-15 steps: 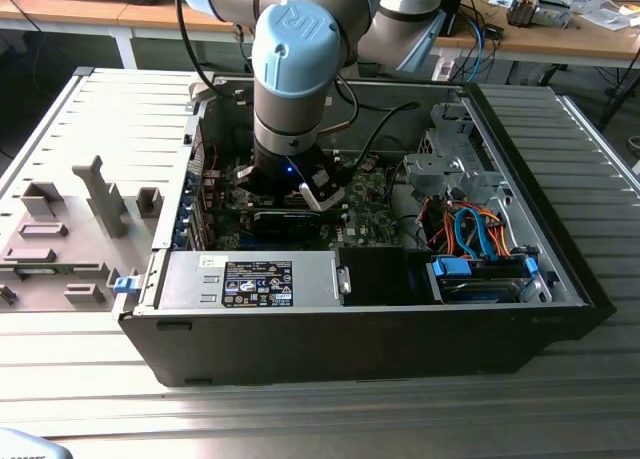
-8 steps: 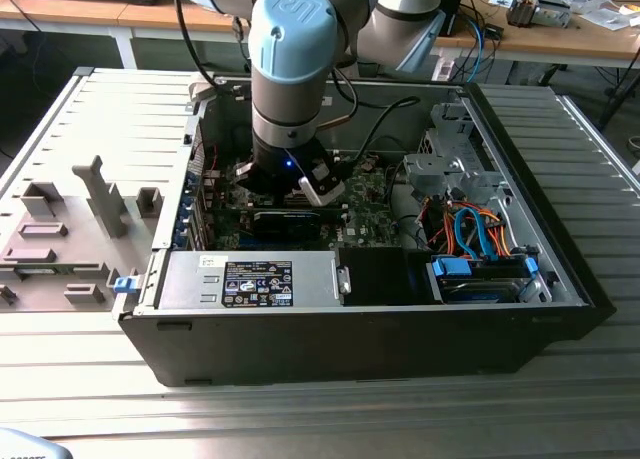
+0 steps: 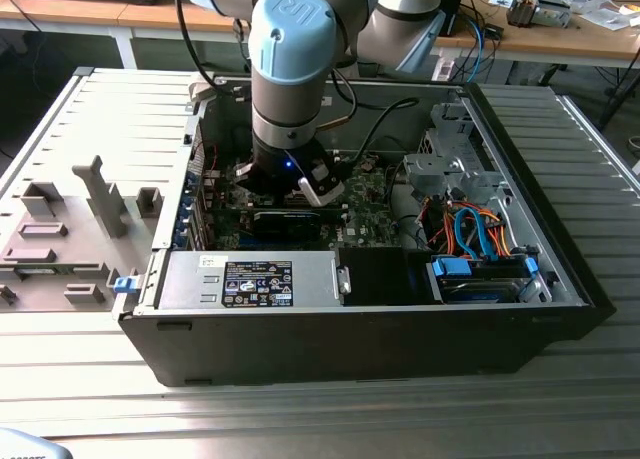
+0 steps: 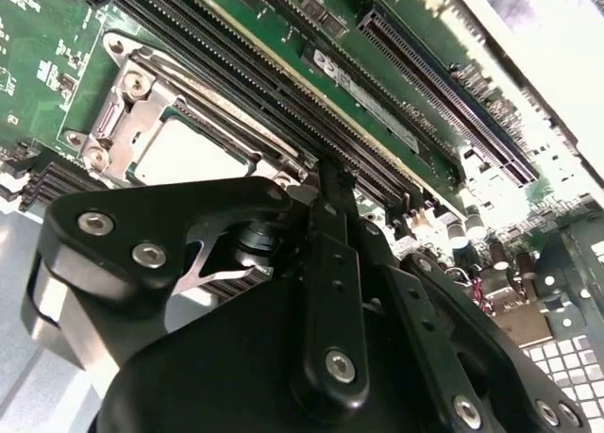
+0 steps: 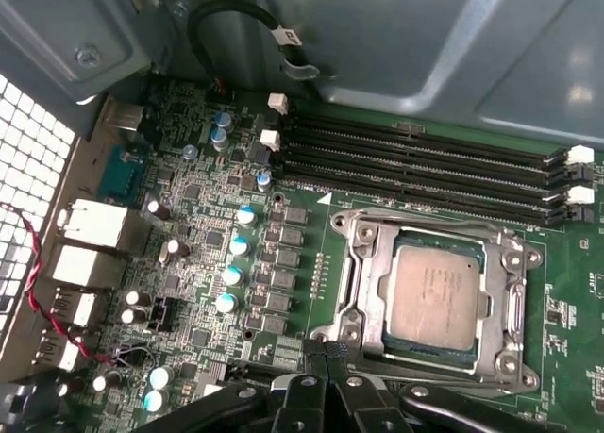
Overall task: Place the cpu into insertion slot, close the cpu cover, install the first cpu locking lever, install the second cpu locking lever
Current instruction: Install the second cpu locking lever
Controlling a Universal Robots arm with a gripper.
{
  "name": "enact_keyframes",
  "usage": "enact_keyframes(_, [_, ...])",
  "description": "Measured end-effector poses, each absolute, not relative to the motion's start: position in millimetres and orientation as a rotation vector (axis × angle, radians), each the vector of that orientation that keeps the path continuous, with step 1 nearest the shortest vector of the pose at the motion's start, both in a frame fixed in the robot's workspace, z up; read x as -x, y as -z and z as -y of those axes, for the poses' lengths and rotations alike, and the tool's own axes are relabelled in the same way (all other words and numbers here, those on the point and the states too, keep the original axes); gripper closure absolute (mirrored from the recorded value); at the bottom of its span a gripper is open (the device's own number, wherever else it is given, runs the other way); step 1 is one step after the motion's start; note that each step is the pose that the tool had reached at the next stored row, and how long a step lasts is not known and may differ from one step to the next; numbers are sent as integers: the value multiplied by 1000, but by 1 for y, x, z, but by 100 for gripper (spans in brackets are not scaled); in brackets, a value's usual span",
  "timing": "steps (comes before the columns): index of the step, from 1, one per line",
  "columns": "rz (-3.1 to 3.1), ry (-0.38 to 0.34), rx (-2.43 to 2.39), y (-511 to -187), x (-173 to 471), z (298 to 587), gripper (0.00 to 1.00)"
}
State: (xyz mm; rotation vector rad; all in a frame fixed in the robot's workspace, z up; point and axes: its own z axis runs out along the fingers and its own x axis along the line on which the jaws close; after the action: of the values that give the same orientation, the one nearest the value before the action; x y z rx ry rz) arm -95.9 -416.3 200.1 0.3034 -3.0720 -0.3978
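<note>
One grey-and-blue robot arm (image 3: pixel 291 69) reached down into an open black computer case (image 3: pixel 350 339) that sat on a slatted metal surface (image 3: pixel 590 159). We saw its black hand (image 5: pixel 326 395) hovering just beside the socket area of the green motherboard (image 5: pixel 189 244). Its dark fingers (image 4: pixel 326 235) looked drawn close together with nothing between them, so we judged the hand nearly closed and empty.

In both wrist views, the small square cpu with a silver-grey metal top (image 5: pixel 436 293) already lay in the square insertion slot with a silver metal rim (image 5: pixel 514 306). The thin silver cpu cover frame (image 5: pixel 363 263) appeared to lie flat around the chip, its window showing the metal top. We could not tell whether either locking lever was hooked down.

For the work on the latches, we judged that the fingertips should meet only the thin wire lever, pressing it down and sideways under its catch, never on the chip's face.

Room was tight. Four long black memory slots (image 5: pixel 425 169) ran just beside one edge of the socket, and rows of small cylindrical capacitors (image 5: pixel 236 254) stood near another. The grey case wall (image 5: pixel 425 37) rose beyond the memory slots, and a looped black cable (image 5: pixel 226 27) hung close by. We judged the freest approach to be from straight above.
</note>
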Motion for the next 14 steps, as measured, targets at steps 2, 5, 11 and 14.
enact_keyframes(2, [3072,398,-309,-199,97,414,89])
enact_keyframes(5, [3069,398,-323,-198,99,412,89])
enact_keyframes(11, [3059,396,-370,-198,100,411,89])
enact_keyframes(14, [3060,386,-373,-202,100,411,89])
